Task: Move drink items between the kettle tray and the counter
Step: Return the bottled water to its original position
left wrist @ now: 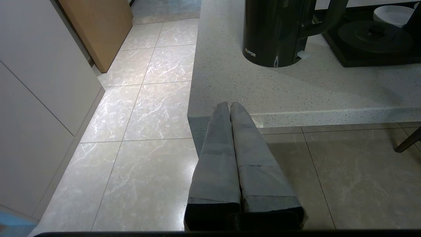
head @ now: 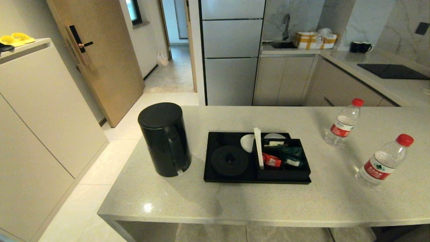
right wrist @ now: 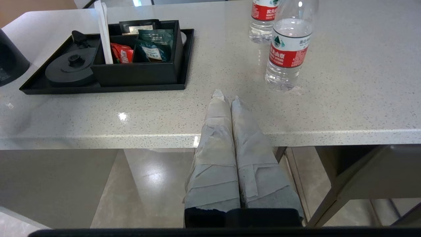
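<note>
The black kettle (head: 164, 139) stands on the beige counter (head: 235, 201), just left of the kettle tray (head: 218, 176); its round base (head: 229, 160) is bare. Two red-capped water bottles stand on the counter right of the tray: a far one (head: 343, 123) and a near one (head: 383, 163). Neither arm shows in the head view. My left gripper (left wrist: 229, 104) is shut and empty, hovering at the counter's near left corner, short of the kettle (left wrist: 279, 31). My right gripper (right wrist: 226, 96) is shut and empty over the counter's front edge, short of the near bottle (right wrist: 287, 49).
The tray's boxed compartment (head: 284, 158) holds red and green sachets beside a white upright divider (head: 258, 148), with white cups behind. Behind the counter lie a hob panel (head: 393, 71), two black mugs (head: 360, 47) and a sink worktop. Tiled floor drops away left of the counter.
</note>
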